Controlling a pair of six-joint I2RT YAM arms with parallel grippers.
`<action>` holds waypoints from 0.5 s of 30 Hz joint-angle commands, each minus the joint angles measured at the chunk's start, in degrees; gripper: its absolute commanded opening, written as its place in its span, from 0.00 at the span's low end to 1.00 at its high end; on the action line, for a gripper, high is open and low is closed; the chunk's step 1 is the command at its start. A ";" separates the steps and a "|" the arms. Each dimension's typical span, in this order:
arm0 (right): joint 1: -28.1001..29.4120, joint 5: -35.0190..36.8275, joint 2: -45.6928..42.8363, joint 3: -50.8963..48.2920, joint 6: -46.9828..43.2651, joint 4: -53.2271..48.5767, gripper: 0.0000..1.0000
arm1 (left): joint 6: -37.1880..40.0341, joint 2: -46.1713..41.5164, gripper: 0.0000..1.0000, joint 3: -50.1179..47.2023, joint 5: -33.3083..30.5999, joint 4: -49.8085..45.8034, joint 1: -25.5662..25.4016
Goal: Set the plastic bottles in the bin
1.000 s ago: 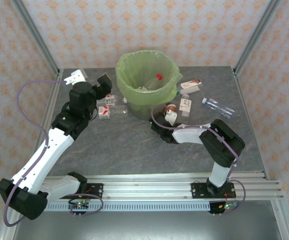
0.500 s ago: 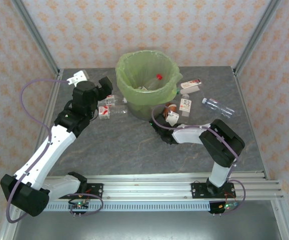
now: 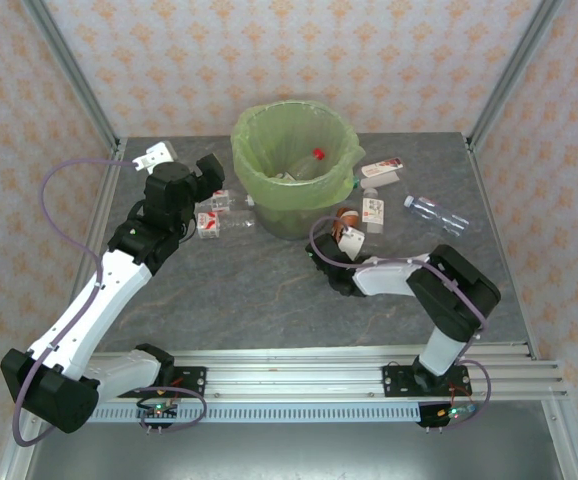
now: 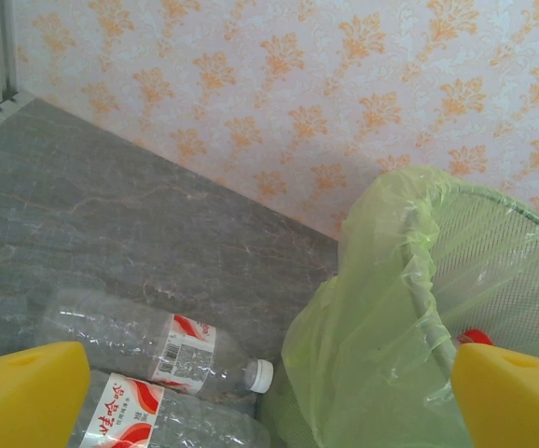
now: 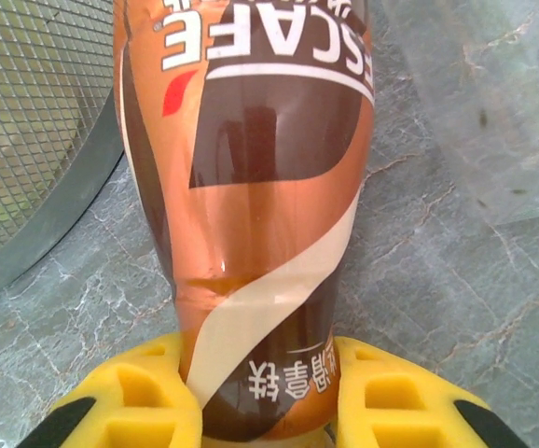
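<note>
My right fingers [image 5: 130, 401] are clenched around the brown bottle [image 5: 251, 187], just beside the bin [image 3: 269, 195] on the counter [image 3: 239, 290]. My left fingers [image 4: 27, 397] hang spread apart above two clear bottles [image 4: 158, 345] lying left of the bin.

The brown coffee bottle [image 5: 251, 187] wears a glossy plastic sleeve; the bin [image 5: 27, 121] beside it is fine mesh, probably metal, its liner bag [image 4: 372, 336] thin crinkled plastic.
</note>
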 commanded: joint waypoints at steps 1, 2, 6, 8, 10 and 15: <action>0.11 1.17 -2.17 -1.21 -2.97 0.63 0.03 | -0.67 0.15 1.00 -0.30 -1.72 -1.52 0.41; 0.11 1.96 -2.68 -1.40 -3.27 0.66 0.03 | -0.65 0.26 1.00 -0.25 -1.83 -1.55 0.47; 0.11 3.38 -5.12 -2.90 -6.09 2.89 0.00 | -0.89 0.65 1.00 -0.04 -1.71 -1.58 0.49; 0.11 4.40 -6.71 -4.44 -7.41 5.45 0.00 | -0.89 0.83 1.00 0.30 -1.59 -1.73 0.50; 0.11 5.95 -8.50 -5.91 -7.66 7.68 0.00 | -0.89 1.09 1.00 0.57 -1.70 -1.75 0.45; 0.11 6.10 -12.81 -8.93 -15.25 14.20 0.00 | -1.81 1.27 1.00 -0.12 -2.96 -0.62 0.61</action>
